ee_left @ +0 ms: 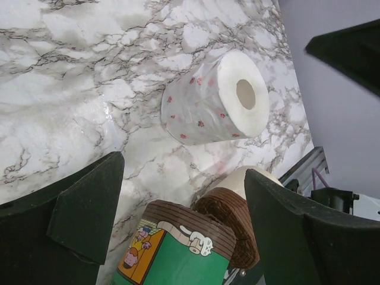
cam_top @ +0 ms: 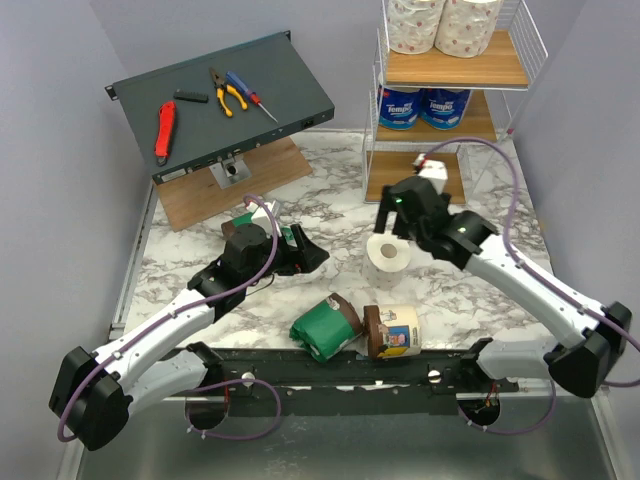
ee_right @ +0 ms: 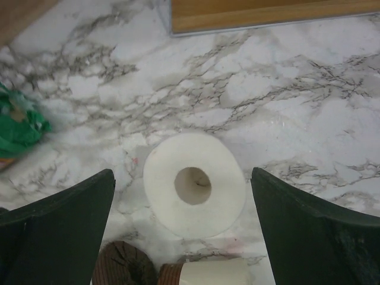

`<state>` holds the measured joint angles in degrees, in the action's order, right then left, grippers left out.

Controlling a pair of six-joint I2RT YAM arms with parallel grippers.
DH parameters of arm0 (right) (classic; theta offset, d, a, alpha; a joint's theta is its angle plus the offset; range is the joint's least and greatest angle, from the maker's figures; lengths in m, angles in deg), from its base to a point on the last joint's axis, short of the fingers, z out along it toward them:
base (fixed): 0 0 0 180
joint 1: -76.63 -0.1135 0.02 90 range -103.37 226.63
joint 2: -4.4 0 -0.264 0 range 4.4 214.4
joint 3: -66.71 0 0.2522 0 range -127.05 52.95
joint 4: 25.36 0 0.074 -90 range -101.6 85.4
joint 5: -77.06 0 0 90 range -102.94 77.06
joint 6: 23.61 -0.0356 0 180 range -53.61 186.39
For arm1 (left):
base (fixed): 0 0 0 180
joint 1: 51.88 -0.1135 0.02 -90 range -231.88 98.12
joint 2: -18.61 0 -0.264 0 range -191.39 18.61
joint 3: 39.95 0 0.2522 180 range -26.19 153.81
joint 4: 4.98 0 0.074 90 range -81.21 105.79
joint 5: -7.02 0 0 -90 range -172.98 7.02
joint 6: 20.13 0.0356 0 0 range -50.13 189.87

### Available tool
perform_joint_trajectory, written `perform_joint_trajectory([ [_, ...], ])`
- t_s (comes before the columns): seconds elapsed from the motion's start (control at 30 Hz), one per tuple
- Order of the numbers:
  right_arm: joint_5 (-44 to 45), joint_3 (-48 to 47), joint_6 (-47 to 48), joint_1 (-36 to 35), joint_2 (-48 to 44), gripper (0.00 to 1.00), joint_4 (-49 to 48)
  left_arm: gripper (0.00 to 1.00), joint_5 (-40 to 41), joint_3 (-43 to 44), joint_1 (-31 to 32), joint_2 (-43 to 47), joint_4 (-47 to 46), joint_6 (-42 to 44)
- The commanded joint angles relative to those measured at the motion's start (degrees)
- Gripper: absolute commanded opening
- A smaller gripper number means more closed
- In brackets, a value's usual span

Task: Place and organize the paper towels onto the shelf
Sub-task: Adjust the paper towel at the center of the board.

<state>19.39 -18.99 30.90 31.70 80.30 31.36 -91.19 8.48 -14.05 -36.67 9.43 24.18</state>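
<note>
A white paper towel roll (cam_top: 388,254) (ee_right: 195,184) (ee_left: 217,101) with small red flowers on its side stands on end on the marble table. My right gripper (cam_top: 405,228) (ee_right: 183,173) hangs open right above it, one finger on each side and neither touching. Near the front edge lie a green roll with brown ends (cam_top: 325,328) (ee_left: 178,252) and a cream-and-brown roll (cam_top: 396,331) (ee_left: 237,202). My left gripper (cam_top: 312,258) (ee_left: 184,169) is open and holds nothing, off to the left of the white roll and behind the green one. The shelf (cam_top: 500,65) (ee_right: 267,15) carries two speckled white rolls (cam_top: 440,25) on its top tier and two blue-and-white rolls (cam_top: 423,106) on the middle one.
A dark grey slanted panel (cam_top: 225,100) at the back left carries a red-handled tool (cam_top: 163,130), pliers (cam_top: 222,92) and a screwdriver (cam_top: 250,95), with a wooden board (cam_top: 200,195) under it. Something crumpled and green (ee_right: 18,124) shows at the left edge of the right wrist view.
</note>
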Motion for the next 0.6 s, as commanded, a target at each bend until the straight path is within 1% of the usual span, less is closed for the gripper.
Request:
perform_joint_trajectory([
  [0.0,-11.59,7.58,-5.23,10.64,-7.51,1.00,-7.90,0.85,2.21,-0.49,-0.29,1.76,1.87,-0.71],
  [0.03,-16.99,9.34,-5.36,13.80,-8.50,1.00,-9.04,0.85,2.54,-0.53,-0.27,1.93,2.21,-0.79],
  [0.1,-23.07,12.10,-6.34,19.58,-9.31,1.00,-10.23,0.85,3.04,-0.56,-0.23,2.33,2.77,-0.80],
  [0.17,-28.20,15.87,-7.48,23.03,-10.50,0.99,-12.95,0.85,3.56,-0.59,-0.29,2.68,3.24,-0.96],
  [0.27,-33.61,20.82,-10.47,25.33,-11.45,0.98,-16.45,0.85,4.99,-0.60,-0.28,3.16,4.37,-1.40],
  [0.37,-32.57,24.05,-13.99,25.59,-12.22,0.97,-18.17,0.85,6.42,-0.21,-0.23,3.21,5.90,-1.54],
  [0.43,-30.35,26.59,-16.54,25.68,-14.12,0.97,-20.07,0.85,7.14,0.12,-0.27,3.04,6.53,-1.48],
  [0.57,-30.17,30.89,-19.24,25.68,-19.15,0.98,-23.36,0.85,7.70,0.35,-0.29,2.65,6.83,-1.53],
])
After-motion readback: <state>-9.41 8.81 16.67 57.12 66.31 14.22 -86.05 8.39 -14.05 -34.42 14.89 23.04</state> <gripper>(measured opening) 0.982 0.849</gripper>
